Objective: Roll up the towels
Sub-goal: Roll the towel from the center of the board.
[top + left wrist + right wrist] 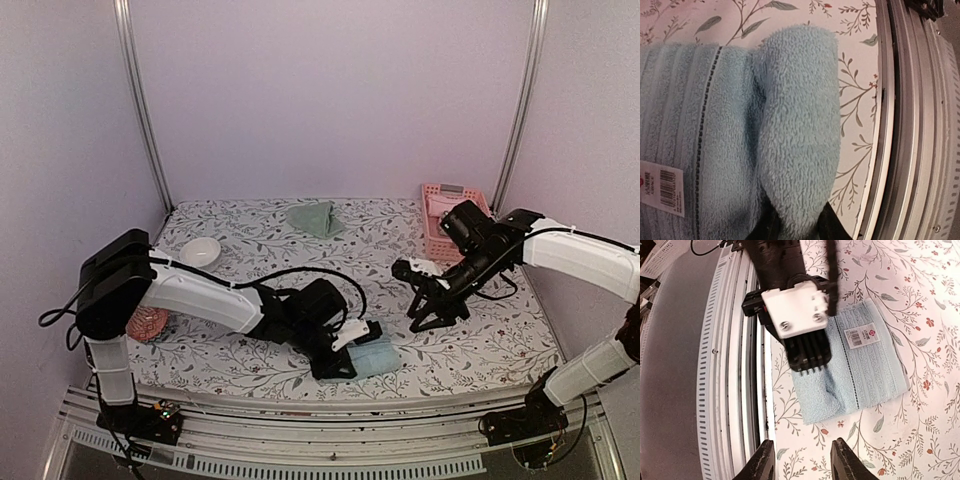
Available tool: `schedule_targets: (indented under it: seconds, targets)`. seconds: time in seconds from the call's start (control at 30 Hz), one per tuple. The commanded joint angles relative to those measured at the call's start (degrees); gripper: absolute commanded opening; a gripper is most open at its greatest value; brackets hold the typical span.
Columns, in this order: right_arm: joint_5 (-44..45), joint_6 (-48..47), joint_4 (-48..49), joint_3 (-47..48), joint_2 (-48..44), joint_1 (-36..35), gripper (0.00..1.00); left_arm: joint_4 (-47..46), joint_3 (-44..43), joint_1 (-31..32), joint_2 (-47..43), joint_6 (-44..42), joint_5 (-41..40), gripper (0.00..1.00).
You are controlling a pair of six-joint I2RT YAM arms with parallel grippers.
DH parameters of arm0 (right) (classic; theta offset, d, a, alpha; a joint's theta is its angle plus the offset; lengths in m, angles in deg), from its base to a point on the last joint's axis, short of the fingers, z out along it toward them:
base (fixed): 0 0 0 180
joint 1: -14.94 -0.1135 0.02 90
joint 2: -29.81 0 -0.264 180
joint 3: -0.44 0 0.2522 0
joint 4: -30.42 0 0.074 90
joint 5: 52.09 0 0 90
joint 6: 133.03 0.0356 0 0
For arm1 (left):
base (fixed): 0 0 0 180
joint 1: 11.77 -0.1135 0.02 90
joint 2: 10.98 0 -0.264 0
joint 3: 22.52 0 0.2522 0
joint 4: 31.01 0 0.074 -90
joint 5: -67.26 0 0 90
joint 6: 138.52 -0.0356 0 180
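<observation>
The floral table carries a blue towel, green towel, white bowl and pink basket.

The blue towel at the front edge is pale and striped, with a white barcode label. The far edge holds a sage-green towel, the far-right corner a pink basket. The bench is white with grey-green leaves.

Top view high, looking forward and down, wrist views close, all sharing blue towel

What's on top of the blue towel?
A white label lies on the blue towel, and the left gripper pinches its raised fold. The towel under the gripper is visible.
</observation>
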Motion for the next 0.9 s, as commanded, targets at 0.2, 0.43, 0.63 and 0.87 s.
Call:
schedule_targets:
  seconds: [0.2, 0.43, 0.63, 0.87]
  targets:
    - [13.4, -2.5, 16.7, -11.8, -5.3, -10.9, 0.43, 7.0, -6.7, -6.6, 13.2, 10.2, 24.7, 0.24]
    - [21.9, -2.2, 25.4, -12.7, 0.2, -19.4, 0.46, 12.2, -12.7, -8.9, 17.9, 11.2, 31.1, 0.25]
    - [27.3, -4.4, 31.3, -16.3, 4.8, -21.5, 0.47, 15.1, -14.6, -9.7, 19.9, 9.2, 32.4, 0.24]
    - [32.1, -9.9, 38.9, -22.5, 11.1, -21.5, 0.36, 16.8, -15.4, -10.7, 23.0, 8.3, 31.9, 0.25]
